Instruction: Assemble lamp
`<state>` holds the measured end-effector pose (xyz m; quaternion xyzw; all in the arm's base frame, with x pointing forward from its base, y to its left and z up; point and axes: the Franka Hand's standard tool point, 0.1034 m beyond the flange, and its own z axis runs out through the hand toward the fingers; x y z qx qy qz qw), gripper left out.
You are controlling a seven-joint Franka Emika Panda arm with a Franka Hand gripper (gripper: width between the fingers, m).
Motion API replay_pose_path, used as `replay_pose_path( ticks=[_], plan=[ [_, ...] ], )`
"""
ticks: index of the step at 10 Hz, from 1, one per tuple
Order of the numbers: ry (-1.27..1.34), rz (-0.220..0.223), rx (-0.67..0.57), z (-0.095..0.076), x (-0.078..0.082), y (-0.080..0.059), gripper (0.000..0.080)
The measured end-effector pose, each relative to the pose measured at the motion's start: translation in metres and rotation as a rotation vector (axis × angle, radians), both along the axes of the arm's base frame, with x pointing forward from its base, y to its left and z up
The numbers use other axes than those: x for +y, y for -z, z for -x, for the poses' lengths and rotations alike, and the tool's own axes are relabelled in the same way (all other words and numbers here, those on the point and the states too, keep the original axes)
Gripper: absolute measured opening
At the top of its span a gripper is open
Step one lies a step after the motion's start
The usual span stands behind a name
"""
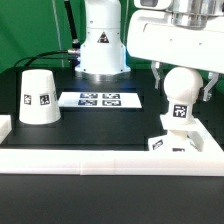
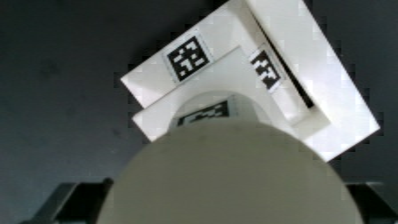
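The pincer (image 1: 180, 88) is grasping the bulb (image 1: 180, 95) above the base (image 1: 172, 143), seemingly seating it, with twisting probably coming next.

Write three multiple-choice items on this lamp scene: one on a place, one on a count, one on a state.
1. The shade stands at
A. the exterior view's left
B. the exterior view's right
C. on the base

2. Loose lamp pieces in view:
A. one
B. two
C. three

3. The bulb is
A. lying on the table
B. held between the gripper fingers above the base
C. inside the shade

Answers: 1 A, the shade sits alone on that side. 2 C, shade, bulb and base all show. 3 B, dark fingers flank the bulb over the base.
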<state>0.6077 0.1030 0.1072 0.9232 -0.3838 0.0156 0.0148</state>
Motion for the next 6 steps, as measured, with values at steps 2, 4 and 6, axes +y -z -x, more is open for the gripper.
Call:
replay_pose_path(
  ticks=[2,4,6],
  plan=[
    [0.076,-0.007,-0.003,0.0003,0.0021,0.0,0.0579],
    [0.205,-0.023,-0.004,0.001,0.0056,-0.0003,0.0579],
    [0.24,-0.032,-0.004,0.002,0.0075,-0.0008,0.0579]
  ],
)
